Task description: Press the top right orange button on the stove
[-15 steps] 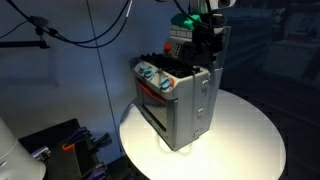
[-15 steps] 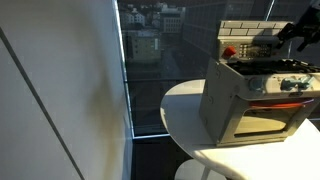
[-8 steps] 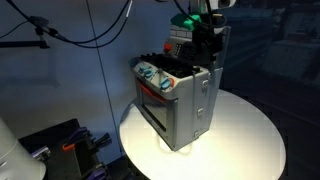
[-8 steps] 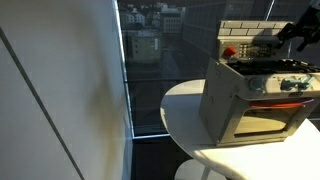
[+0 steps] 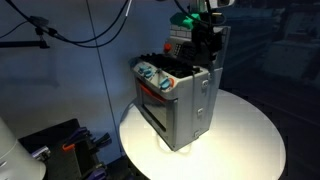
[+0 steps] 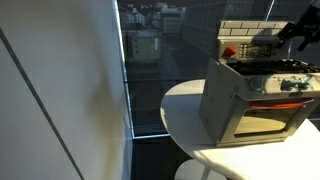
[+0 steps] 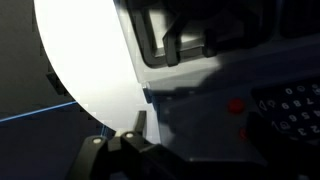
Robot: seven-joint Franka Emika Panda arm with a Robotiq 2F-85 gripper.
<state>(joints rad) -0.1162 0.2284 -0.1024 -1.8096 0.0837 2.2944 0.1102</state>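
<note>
A grey toy stove (image 5: 178,100) stands on a round white table (image 5: 245,140). It also shows from its oven side in an exterior view (image 6: 255,95). Its raised back panel carries small orange-red buttons (image 6: 229,52). In the dim wrist view two of them (image 7: 236,105) show close below the camera. My gripper (image 5: 205,40) hangs at the top of the back panel, at the stove's far end, and shows there in both exterior views (image 6: 293,32). Only one finger (image 7: 138,125) is clear in the wrist view, well off to one side, so the jaws look open and empty. Whether it touches a button is hidden.
The table edge (image 6: 180,130) drops off close to the stove. A dark window (image 6: 150,60) and a white wall (image 6: 60,90) stand beside the table. Cables (image 5: 90,30) hang behind the stove. Dark equipment (image 5: 60,145) sits low beside the table.
</note>
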